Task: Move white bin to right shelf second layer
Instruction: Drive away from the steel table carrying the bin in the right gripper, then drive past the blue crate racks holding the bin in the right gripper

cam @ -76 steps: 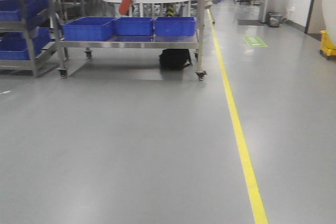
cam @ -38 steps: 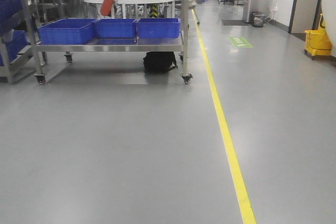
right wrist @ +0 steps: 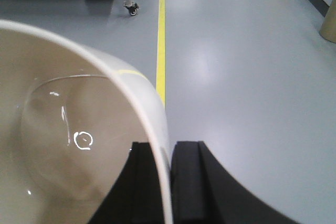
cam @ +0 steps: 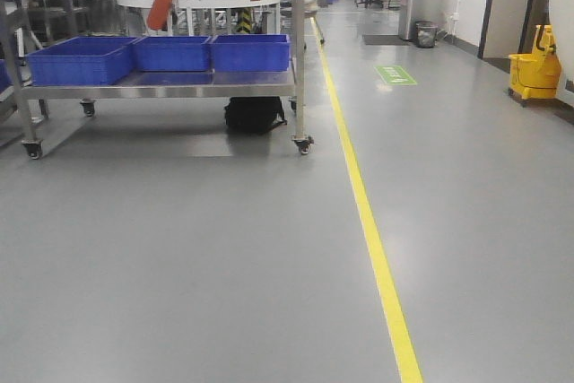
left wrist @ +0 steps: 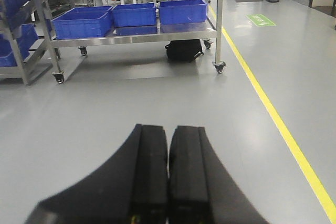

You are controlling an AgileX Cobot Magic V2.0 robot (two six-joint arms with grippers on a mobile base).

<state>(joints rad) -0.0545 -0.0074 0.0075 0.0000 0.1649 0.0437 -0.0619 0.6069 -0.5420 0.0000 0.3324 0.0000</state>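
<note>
The white bin (right wrist: 68,129), cream-white and glossy, fills the left half of the right wrist view, and I look into its empty inside. My right gripper (right wrist: 169,145) is shut on the bin's rim, with one finger inside the wall and the other outside. It hangs above the grey floor. In the left wrist view my left gripper (left wrist: 169,127) is shut, pads together, holding nothing, also over bare floor. The right shelf second layer is out of view.
A wheeled steel cart (cam: 161,91) carrying blue crates (cam: 81,60) stands ahead on the left, with a black bag (cam: 254,115) under it. A yellow floor line (cam: 368,230) runs forward. A yellow mop bucket (cam: 535,69) sits far right. Another rack (left wrist: 21,51) holds blue crates.
The front view has swung to the right. The cart has slid left in the frame and the mop bucket has come further into view.
</note>
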